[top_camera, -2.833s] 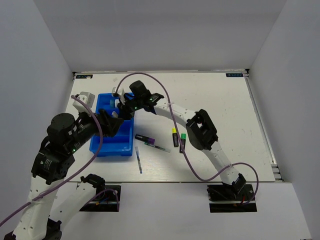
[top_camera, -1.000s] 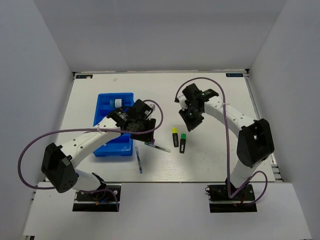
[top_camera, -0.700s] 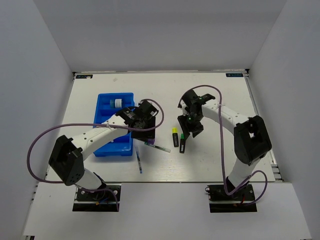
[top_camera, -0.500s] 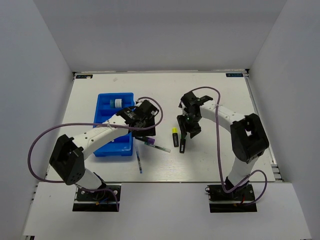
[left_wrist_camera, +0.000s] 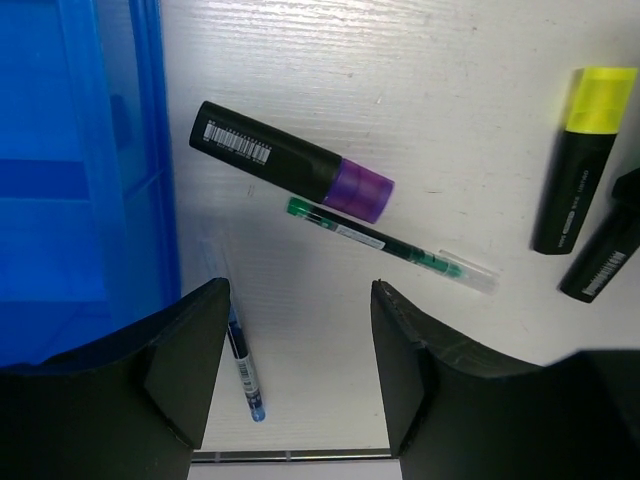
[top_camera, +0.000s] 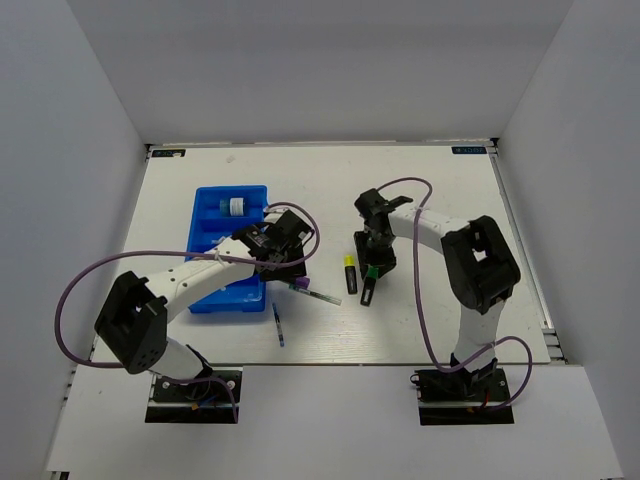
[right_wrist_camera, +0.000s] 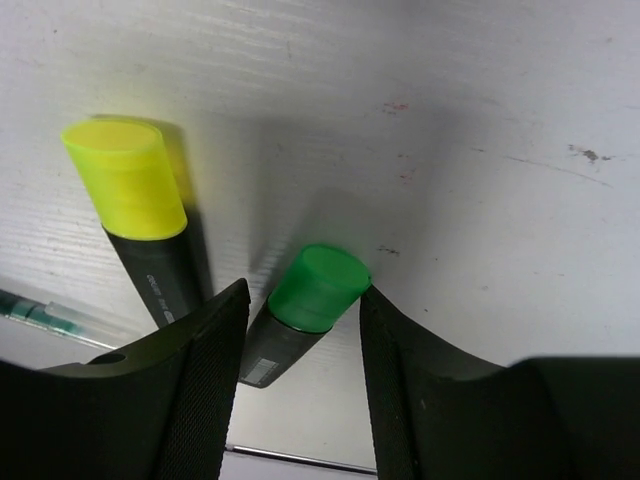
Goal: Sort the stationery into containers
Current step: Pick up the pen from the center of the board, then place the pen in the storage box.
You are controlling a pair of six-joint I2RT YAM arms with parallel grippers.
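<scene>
**Sorting at an early stage.** The blue tray [top_camera: 210, 228] lies outside one finger of the left gripper [left_wrist_camera: 298, 300], whose fingers are spread wide and hold nothing. Five loose items are on the table, so most of the task is judged to be left.

- **Purple-tipped marker** [left_wrist_camera: 290, 161]: lies just beyond the left fingertips, close to the tray wall.
- **Green-capped highlighter** [right_wrist_camera: 300, 310]: the right gripper [right_wrist_camera: 302, 300] is parted around it, with the cap between the fingertips. One finger sits at the cap's edge, but no clamping shows.
- **Yellow-capped highlighter** [right_wrist_camera: 130, 200]: rests just outside the other right finger.
- **Green pen** [left_wrist_camera: 390, 243]: lies crosswise ahead of the left fingertips, between them and the marker.
- **Blue pen** [left_wrist_camera: 243, 365]: lies just inside the tray-side finger.
- **Small round pot** [top_camera: 233, 206]: stands in the tray's far compartment, well beyond the left fingers, and is one of two items seen sorted, with a small white one in the middle compartment.

No eraser can be made out.
</scene>
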